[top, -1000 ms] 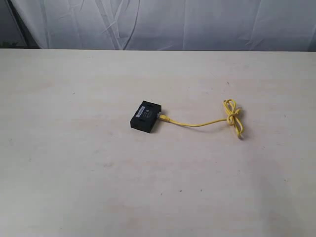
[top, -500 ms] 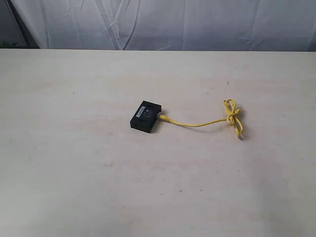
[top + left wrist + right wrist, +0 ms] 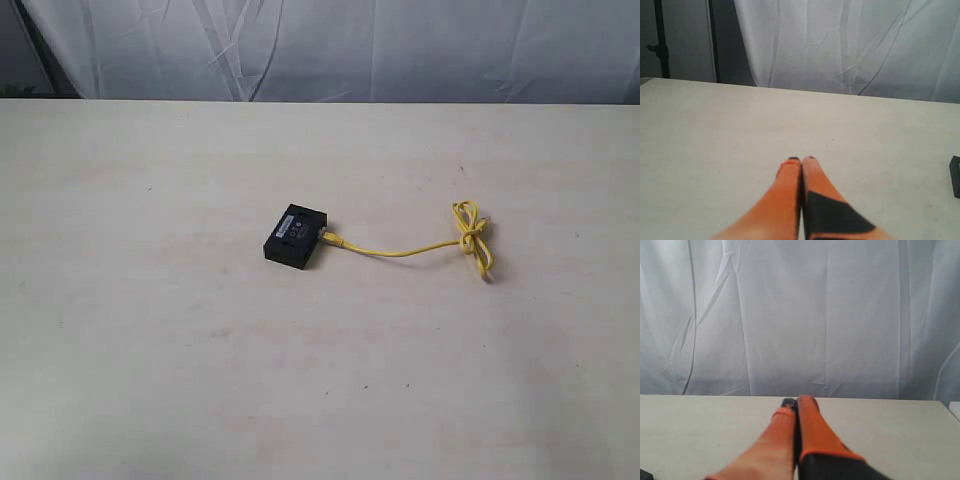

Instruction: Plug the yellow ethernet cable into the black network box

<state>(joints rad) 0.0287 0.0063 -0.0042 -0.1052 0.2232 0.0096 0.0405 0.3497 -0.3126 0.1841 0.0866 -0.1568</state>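
Plug (image 3: 328, 238) of yellow ethernet cable (image 3: 395, 253) at black network box (image 3: 296, 237), seating unclear

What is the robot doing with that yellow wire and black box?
Nothing is being held. The thin yellow ethernet cable lies on the pale table, one end meeting the side of the small flat black plastic box, seemingly plugged in. The left pincer and right pincer are both shut, empty, away from them.
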